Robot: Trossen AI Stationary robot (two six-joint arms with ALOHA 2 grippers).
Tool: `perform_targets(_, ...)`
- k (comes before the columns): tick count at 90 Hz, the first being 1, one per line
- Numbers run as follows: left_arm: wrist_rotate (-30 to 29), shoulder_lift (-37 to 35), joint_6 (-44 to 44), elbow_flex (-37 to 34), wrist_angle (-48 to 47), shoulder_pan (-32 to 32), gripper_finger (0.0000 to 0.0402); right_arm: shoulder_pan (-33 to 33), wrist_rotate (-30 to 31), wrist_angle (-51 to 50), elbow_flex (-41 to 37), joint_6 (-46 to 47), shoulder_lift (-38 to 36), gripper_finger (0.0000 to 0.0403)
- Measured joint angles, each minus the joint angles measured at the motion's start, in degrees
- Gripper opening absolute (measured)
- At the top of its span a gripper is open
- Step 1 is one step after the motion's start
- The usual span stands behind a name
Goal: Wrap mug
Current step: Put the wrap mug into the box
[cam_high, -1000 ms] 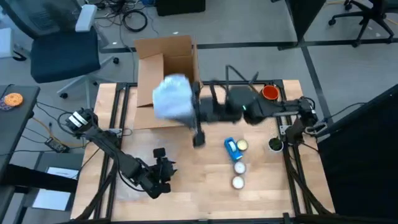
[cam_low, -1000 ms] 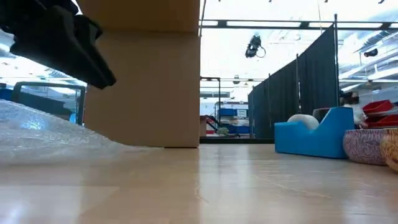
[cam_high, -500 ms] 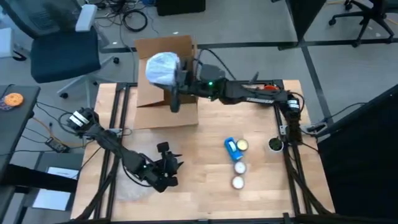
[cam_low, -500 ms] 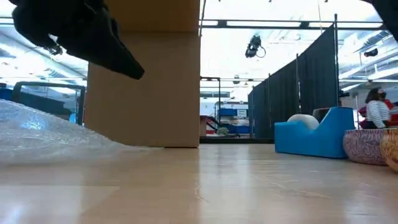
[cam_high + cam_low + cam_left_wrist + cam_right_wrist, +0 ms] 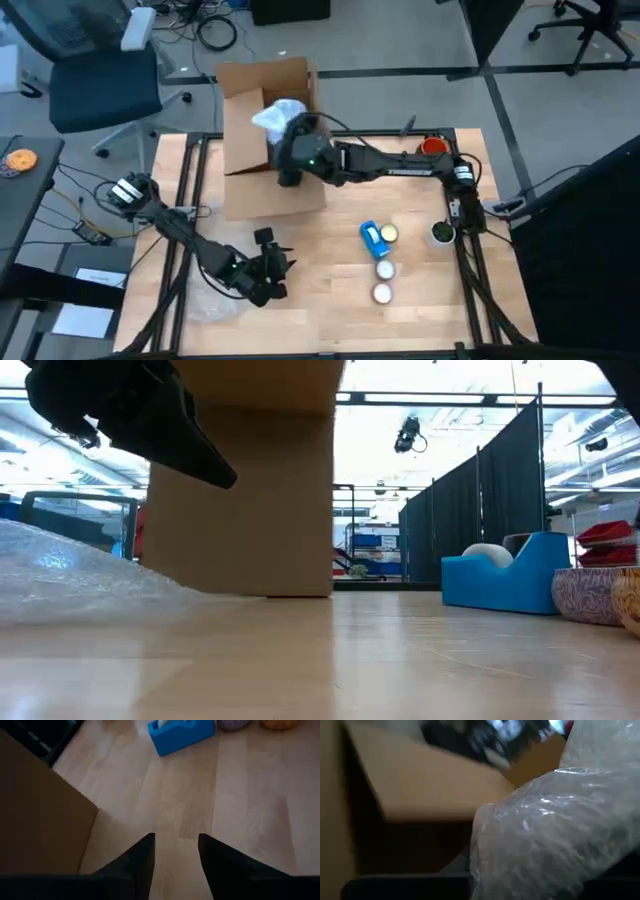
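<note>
The right gripper reaches across the far side of the bench and over the open cardboard box at the far left corner. Its fingers are closed on a bundle of bubble wrap, which sits at the box's opening; the mug cannot be made out inside the wrap. In the right wrist view the bubble wrap fills much of the picture, with the box's brown wall right beside it.

The left gripper hovers low near the front left part of the bench, its fingers slightly apart and holding nothing. Loose bubble wrap lies on the bench at the front left edge. A blue tape dispenser stands toward the right side, well apart from both grippers.
</note>
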Motion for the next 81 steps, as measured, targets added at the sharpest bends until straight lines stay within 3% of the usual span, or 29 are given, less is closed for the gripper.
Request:
perform_targets(8, 0.4, 0.0, -0.2, 0.0, 0.1, 0.0, 0.0136, 1.6, 5.9, -7.9, 0.2, 1.9, -1.3, 0.0031)
perform_targets(17, 0.6, 0.0, -0.5, 0.0, 0.2, 0.0, 0.0136, 3.3, 7.5, -19.2, 2.2, 8.7, -2.4, 0.0031)
perform_targets(26, 1.1, 0.0, -1.7, 0.0, 0.4, -0.2, 0.0136, 4.0, 3.8, -32.5, 6.0, 20.7, -3.1, 0.0031)
perform_targets(36, 3.4, -0.1, -1.8, 0.0, 0.2, -0.8, 0.0136, 3.1, -4.3, -48.1, 10.0, 34.9, -3.1, 0.0031)
perform_targets(50, 4.0, -0.6, -1.8, 0.0, 0.1, -2.0, 0.0136, 2.1, -12.0, -61.6, 12.8, 47.1, -3.0, 0.0031)
perform_targets(60, 3.5, -0.9, -1.7, 0.0, 0.3, -2.2, 0.0136, 3.1, -15.3, -57.0, 13.3, 46.5, -3.1, 0.0031)
perform_targets(81, 3.2, -0.9, -1.5, 0.0, 0.1, -2.2, 0.0136, 2.7, -18.9, -41.4, 13.7, 35.7, -3.1, 0.0031)
